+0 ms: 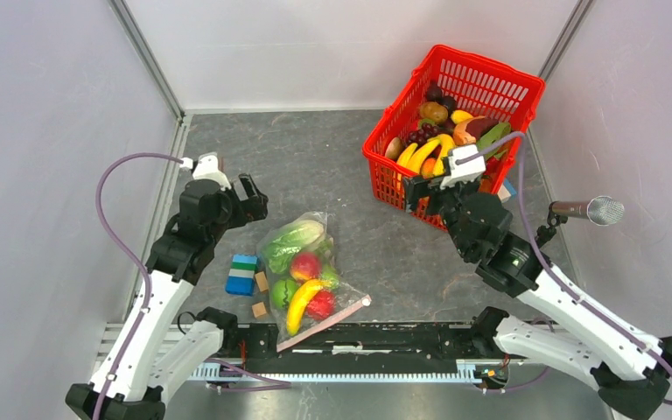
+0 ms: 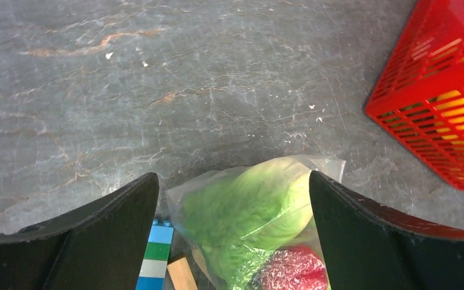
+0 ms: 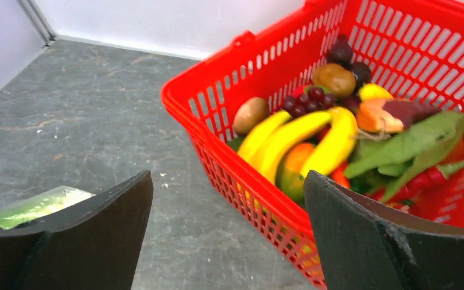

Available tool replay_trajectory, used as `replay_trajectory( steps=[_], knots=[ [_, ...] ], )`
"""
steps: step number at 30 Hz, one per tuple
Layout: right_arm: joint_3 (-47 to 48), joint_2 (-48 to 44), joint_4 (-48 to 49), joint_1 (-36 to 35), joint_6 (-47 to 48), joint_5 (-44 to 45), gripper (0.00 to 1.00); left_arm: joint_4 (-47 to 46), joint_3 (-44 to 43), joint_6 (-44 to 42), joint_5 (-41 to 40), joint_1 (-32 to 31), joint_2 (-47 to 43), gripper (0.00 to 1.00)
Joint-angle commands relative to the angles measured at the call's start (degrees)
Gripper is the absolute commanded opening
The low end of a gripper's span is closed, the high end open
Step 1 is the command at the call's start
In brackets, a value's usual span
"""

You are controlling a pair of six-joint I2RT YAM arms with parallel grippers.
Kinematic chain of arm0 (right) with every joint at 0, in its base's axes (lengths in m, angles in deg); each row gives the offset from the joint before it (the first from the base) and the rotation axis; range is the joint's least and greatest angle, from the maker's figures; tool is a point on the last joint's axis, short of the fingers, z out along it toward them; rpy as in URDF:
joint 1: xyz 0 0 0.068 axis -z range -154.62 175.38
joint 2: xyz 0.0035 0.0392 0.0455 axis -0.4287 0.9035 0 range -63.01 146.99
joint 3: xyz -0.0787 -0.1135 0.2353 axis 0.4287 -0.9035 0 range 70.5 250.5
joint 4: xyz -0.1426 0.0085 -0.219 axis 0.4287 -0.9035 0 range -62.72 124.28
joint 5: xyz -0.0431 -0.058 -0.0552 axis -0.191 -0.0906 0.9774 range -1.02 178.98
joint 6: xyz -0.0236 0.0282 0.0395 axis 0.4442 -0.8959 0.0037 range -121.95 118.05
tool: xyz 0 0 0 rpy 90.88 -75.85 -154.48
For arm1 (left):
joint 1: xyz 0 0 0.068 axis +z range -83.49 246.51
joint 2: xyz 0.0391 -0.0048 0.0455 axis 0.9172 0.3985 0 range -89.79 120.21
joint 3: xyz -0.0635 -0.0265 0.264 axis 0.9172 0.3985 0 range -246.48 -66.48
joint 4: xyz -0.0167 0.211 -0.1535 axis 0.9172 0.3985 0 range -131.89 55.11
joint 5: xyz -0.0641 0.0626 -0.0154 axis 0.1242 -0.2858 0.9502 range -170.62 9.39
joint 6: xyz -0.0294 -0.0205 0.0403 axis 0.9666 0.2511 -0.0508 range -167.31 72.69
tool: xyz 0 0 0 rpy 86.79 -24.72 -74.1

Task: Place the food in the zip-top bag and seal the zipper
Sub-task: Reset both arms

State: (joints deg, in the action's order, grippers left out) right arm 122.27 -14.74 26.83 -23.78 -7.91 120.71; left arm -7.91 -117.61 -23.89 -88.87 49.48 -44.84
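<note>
The clear crinkly plastic zip-top bag [image 1: 311, 273] lies on the grey marbled surface [image 1: 315, 157] between the two arms. Inside it are a leafy green lettuce [image 1: 294, 241], a red apple [image 1: 305, 265], a yellow banana [image 1: 303, 301] and a round green fruit [image 1: 282, 292]. Its pale pink zipper strip [image 1: 324, 324] runs along the near end; whether it is pressed shut cannot be told. The left gripper [image 2: 232, 179] hangs open and empty over the bag's lettuce end. The right gripper [image 3: 226, 176], also open and empty, hovers at the near corner of the red mesh basket [image 1: 490, 80].

Left hand [image 1: 252, 199], right hand [image 1: 419, 194] — both agape.
</note>
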Motion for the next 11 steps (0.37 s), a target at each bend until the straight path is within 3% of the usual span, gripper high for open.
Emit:
replay_trajectory(
  steps=[1, 6, 11],
  knots=[
    [-5.0, -7.2, -2.7, 1.7, -4.4, 0.0, 0.98, 2.8, -2.3, 7.8, -7.9, 0.3, -2.1, 1.00],
    [-11.5, -15.7, 3.1, 1.7, -3.7, -3.0, 0.98, 1.9, -1.1, 7.0, -11.2, 0.3, -6.7, 1.00],
    [-10.0, -14.0, 0.9, 1.7, -3.3, -4.5, 0.98, 2.0, -2.0, 6.8, -10.0, 0.4, -6.2, 1.00]
  ],
)
